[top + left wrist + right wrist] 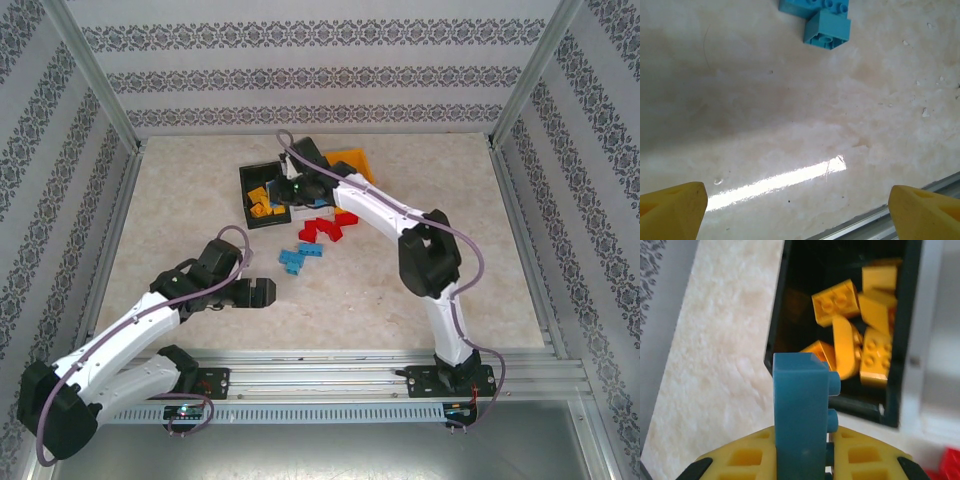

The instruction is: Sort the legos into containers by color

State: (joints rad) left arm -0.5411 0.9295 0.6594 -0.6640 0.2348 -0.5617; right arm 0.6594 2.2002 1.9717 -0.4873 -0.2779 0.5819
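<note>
My right gripper (805,440) is shut on a blue lego brick (801,400), held upright with its studs facing right, above the black container (777,315). Several yellow legos (867,340) lie inside that container. The white container's wall (932,315) stands right beside it. From above, the right gripper (285,195) hovers at the black container (246,178), with the orange-yellow container (352,160) behind the arm. Red legos (325,228) and blue legos (298,257) lie on the table. My left gripper (262,292) is open and holds nothing; blue legos (822,22) lie ahead of it.
A metal rail (890,222) runs along the table's near edge, close to the left gripper. A red brick (950,462) shows at the lower right of the right wrist view. Patterned walls and aluminium posts (95,75) enclose the table.
</note>
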